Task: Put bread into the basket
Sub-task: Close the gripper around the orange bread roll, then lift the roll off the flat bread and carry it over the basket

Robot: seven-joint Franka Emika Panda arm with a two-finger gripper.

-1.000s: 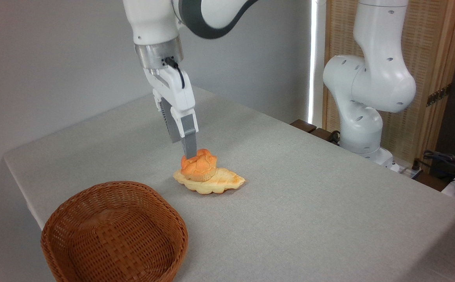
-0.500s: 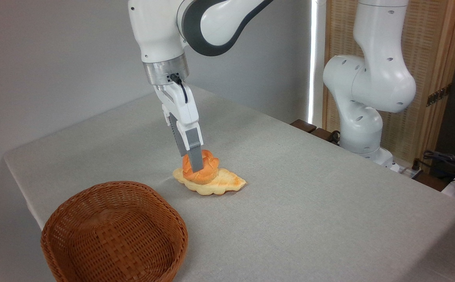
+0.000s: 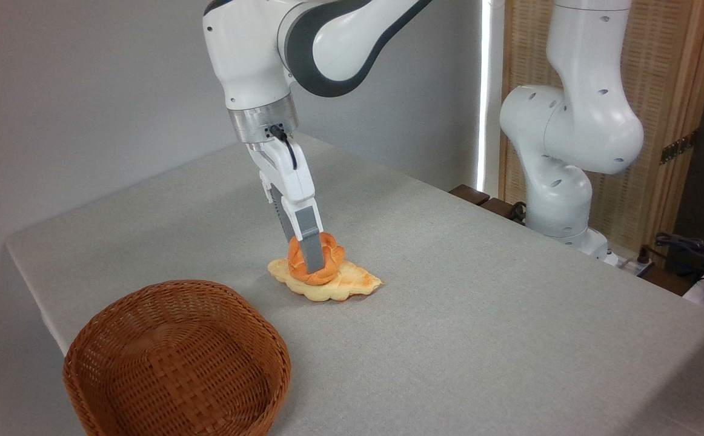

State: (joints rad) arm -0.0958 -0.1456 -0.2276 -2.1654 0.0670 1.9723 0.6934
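We list first the table (image 3: 479, 315), a broad surface under a pale grey cloth that fills most of the view, its near left corner dropping away below the basket. Next we record the white robot arm (image 3: 570, 133), whose base stands at the table's far right edge before a slatted wooden screen (image 3: 673, 91); its upper links loop out of the top of the view and come back in as a white-and-dark-grey wrist above the middle of the table. Third we enter the basket (image 3: 176, 363), round, shallow, of reddish-brown wicker, sitting at the near left of the table with nothing inside it, well apart from the breads. Fourth, the flat pale leaf-shaped bread (image 3: 352, 281), lying on the cloth near the table's centre. Fifth, the gripper (image 3: 314, 261), tilted slightly and lowered onto the bun, with one grey finger (image 3: 309, 239) running down the bun's near face; the other finger is hidden behind, so we cannot tell for certain how wide the jaws stand, though they appear to sit on either side of the bun. Last and smallest, the bread (image 3: 329, 257), a puffy orange-golden bun with a knotted top, resting on the left part of the leaf-shaped bread, outside the basket.
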